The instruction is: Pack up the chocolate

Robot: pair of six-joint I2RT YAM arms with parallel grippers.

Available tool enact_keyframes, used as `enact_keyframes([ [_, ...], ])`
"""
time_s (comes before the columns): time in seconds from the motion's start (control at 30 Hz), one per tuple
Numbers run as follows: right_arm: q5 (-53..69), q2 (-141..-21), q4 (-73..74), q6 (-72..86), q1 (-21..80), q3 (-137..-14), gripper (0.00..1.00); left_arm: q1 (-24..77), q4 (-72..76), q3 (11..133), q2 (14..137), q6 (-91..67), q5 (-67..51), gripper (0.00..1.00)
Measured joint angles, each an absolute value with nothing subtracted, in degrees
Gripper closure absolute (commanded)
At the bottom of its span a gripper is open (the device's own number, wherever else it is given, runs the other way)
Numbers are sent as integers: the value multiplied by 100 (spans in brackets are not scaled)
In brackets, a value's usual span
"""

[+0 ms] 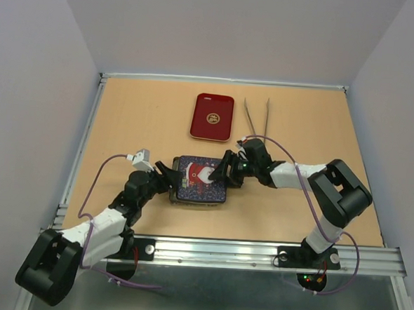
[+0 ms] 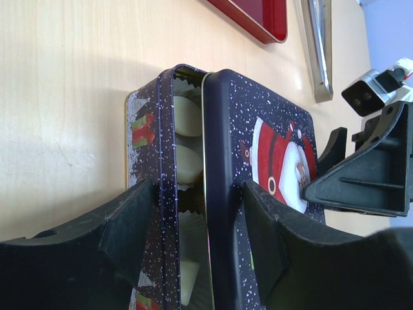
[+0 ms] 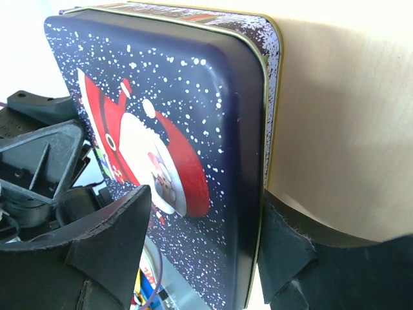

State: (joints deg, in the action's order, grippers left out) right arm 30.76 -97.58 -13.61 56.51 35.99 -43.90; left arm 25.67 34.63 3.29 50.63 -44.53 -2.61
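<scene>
A dark blue tin point(image 1: 200, 180) with a Santa lid point(image 2: 271, 155) lies mid-table. In the left wrist view the lid stands ajar from the tin's base point(image 2: 150, 129), and cream-white chocolate point(image 2: 187, 116) in dark fluted paper cups point(image 2: 191, 232) shows through the gap. My left gripper point(image 1: 165, 175) clamps the tin's left end point(image 2: 200, 200), one finger on the base wall and one on the lid. My right gripper point(image 1: 228, 169) straddles the tin's right edge point(image 3: 206, 206), one finger over the lid face and one against the base.
A red tray point(image 1: 213, 117) lies behind the tin, also at the top of the left wrist view point(image 2: 258, 16). Long metal tweezers point(image 1: 255, 116) lie to its right. A raised metal rail runs round the table.
</scene>
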Motion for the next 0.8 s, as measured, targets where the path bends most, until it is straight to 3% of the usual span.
enact_keyframes([
  [0.53,2818,-9688,-840,5481,3684,-4611,27,2698,3524,333,5098,-4519,-126,58],
  [0.8,2633,-9598,-631,5402,3719,-4635,27,2766,3426,333,4958,-4536,-128,61],
])
